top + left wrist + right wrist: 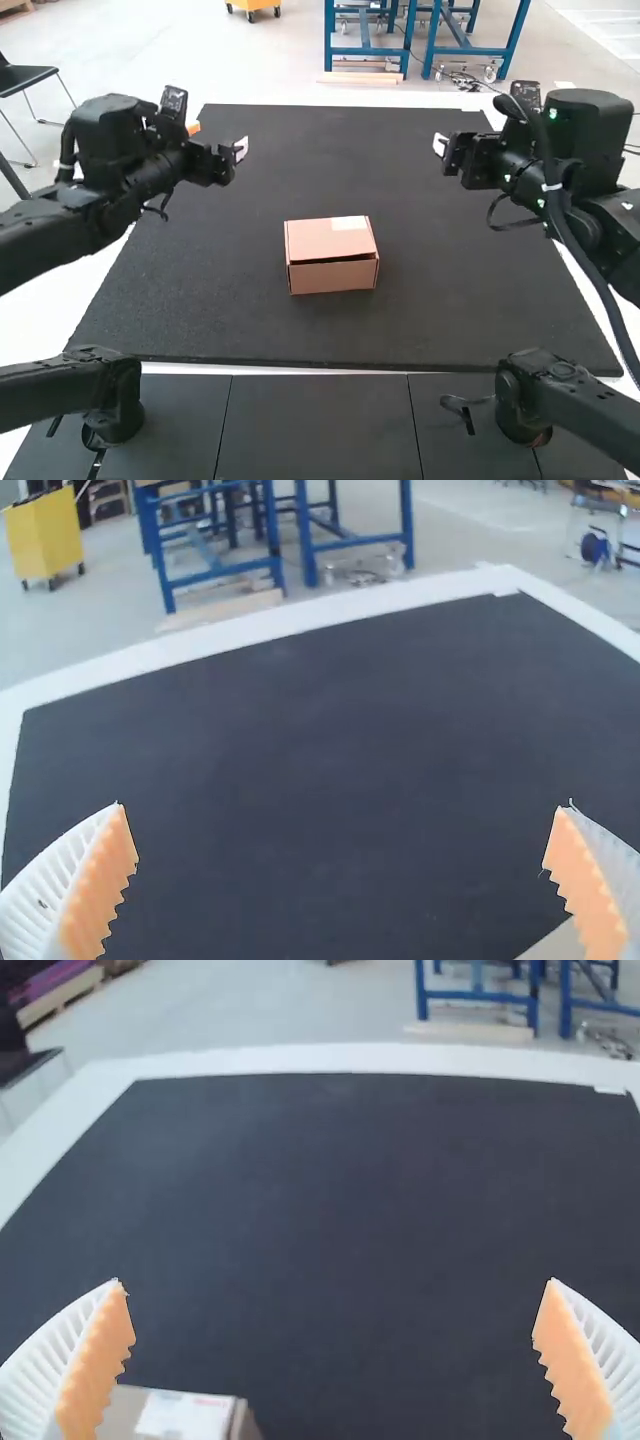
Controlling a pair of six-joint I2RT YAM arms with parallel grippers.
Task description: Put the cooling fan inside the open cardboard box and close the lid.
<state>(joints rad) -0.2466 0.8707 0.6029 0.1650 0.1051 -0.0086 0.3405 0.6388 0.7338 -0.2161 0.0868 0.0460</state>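
Observation:
A small brown cardboard box point(331, 254) sits in the middle of the black mat point(430, 300) with its lid down and a white label on top. My left gripper point(236, 152) hangs above the mat's far left, apart from the box, open and empty; its orange-padded fingers point(95, 890) stand wide. My right gripper point(441, 148) hangs above the far right, also open and empty, its fingers point(570, 1365) spread. A corner of the box point(170, 1415) with the label lies between them low in the right wrist view. A sliver of the box point(560, 945) edges the left wrist view.
The mat lies on a white table point(40, 330). Both arm bases point(110, 400) stand at the near edge. Bare mat surrounds the box on all sides. Blue metal frames point(420, 30) stand beyond the table's far edge.

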